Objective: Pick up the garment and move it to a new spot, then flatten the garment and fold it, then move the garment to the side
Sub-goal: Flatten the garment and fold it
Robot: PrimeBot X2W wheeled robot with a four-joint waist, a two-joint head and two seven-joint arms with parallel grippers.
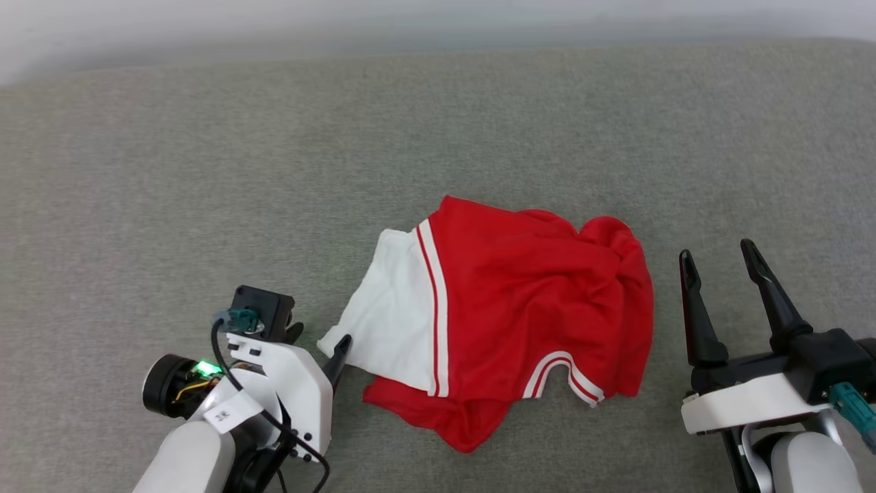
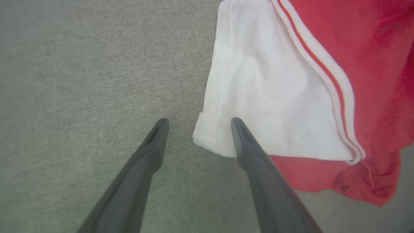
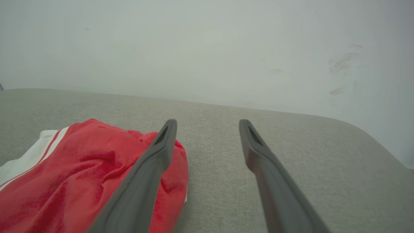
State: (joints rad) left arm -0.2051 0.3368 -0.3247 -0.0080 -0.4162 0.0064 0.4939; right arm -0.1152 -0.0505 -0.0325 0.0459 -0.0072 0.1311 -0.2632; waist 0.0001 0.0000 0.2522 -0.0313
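Garment (image 1: 534,301) lying crumpled just toward 5 o'clock of the middle of the head view, on a grey cushion (image 1: 205,171). Red body bunched, white sleeve (image 1: 390,308) spread flat at its 9 o'clock side, striped hem (image 1: 561,370) curled at 6 o'clock. Not yet lifted, so judged to be at the very first step, the pick-up.

Left gripper (image 2: 199,122) at 8 o'clock of the heap, spread wide and holding nothing. One finger (image 2: 249,145) over the sleeve's corner, the other over bare cushion, the corner's edge between the two. Contact with the cloth impossible to tell. Right gripper (image 1: 716,250) at 3 o'clock of the heap, just beside the red folds, likewise wide and empty.

To do it well:
- Lower the left until both tips meet the cushion on either side of the sleeve edge, then close.
- Take a full pinch rather than one thin layer, or expect a slip on lifting.
- Bring the right in toward 9 o'clock onto the bunched red edge before closing.
- Raise both together, high enough to clear the trailing hem.

Room: plenty of bare cushion from 9 through 12 to 2 o'clock of the heap. Far edge at 12 o'clock, against a pale wall (image 3: 207,48). Rounded corner toward 3 o'clock in the right wrist view. Best kept well clear of both.
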